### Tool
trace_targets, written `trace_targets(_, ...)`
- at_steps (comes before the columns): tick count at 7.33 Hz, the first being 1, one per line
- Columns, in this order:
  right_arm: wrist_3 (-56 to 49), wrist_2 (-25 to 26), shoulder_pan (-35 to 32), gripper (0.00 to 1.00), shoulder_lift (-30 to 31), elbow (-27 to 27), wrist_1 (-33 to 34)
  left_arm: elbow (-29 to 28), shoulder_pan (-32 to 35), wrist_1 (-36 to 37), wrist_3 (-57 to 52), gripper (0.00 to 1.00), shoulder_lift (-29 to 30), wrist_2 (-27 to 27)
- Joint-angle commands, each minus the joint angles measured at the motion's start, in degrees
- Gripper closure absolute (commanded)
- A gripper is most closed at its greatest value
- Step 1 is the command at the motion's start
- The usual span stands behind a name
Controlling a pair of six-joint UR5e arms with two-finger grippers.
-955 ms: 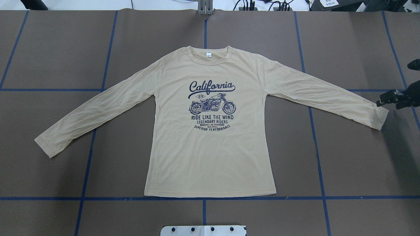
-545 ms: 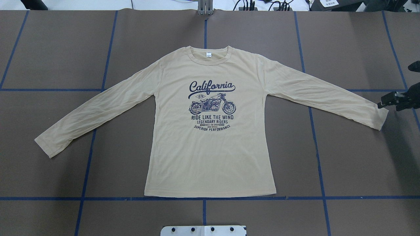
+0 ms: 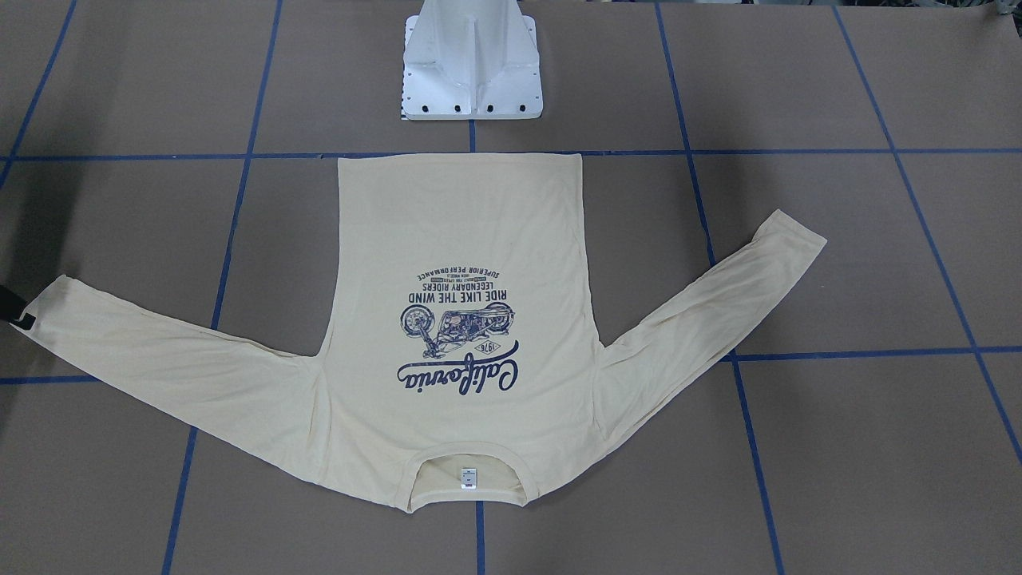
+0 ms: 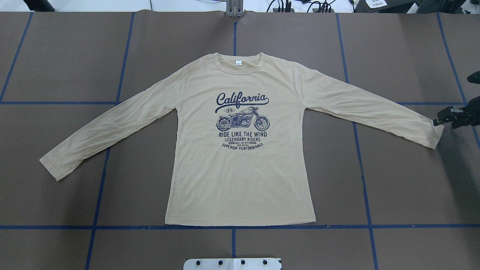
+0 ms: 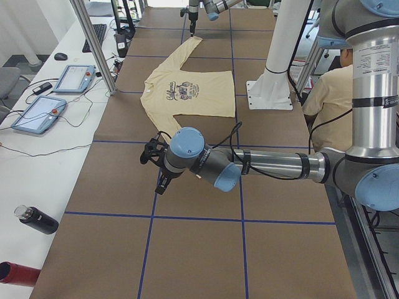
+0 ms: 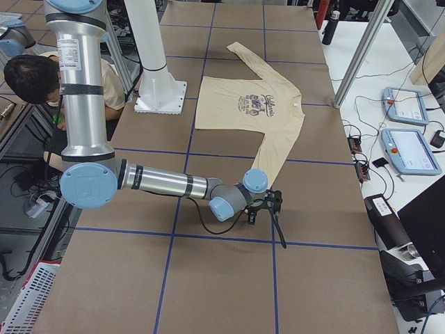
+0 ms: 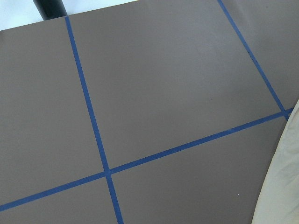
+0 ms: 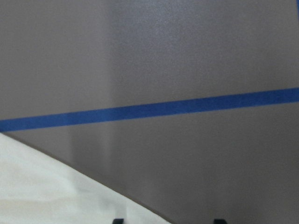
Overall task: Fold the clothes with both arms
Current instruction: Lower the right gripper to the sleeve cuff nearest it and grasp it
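The cream-yellow long-sleeved T-shirt [image 4: 240, 176] lies flat, print side up, with both sleeves spread; it also shows in the front-facing view [image 3: 459, 239]. My right gripper [image 4: 442, 118] is low beside the right sleeve's cuff [image 4: 431, 135], at the view's edge [image 3: 20, 313]. Its wrist view shows two fingertips [image 8: 118, 220] apart with the sleeve's edge between them, and sleeve cloth [image 8: 46, 191] at lower left. My left gripper [image 5: 159, 180] shows only in the exterior left view, near the left cuff; I cannot tell if it is open. Its wrist view shows a bit of cloth [image 7: 285, 186].
The table is brown with a blue tape grid [image 4: 232, 227]. The white pedestal base [image 4: 232, 263] stands just behind the shirt's hem. A side bench holds tablets [image 5: 75, 78] and bottles [image 5: 37, 219]. A seated person [image 5: 330, 93] is behind the robot.
My right gripper has hardly moved in the overhead view. The shirt has not moved.
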State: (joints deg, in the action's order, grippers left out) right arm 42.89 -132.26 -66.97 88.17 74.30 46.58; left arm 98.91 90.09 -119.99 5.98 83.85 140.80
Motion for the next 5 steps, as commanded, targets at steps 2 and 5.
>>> trace_targets(2, 0.0, -0.2, 0.0, 0.3, 0.1, -0.1, 0.0, 0.1, 0.0, 0.0, 0.0, 0.0, 0.0, 0.0)
trace_targets(5, 0.0, -0.3, 0.1, 0.42, 0.2, -0.2, 0.1, -0.1, 0.0, -0.1, 0.0, 0.0, 0.0, 0.0)
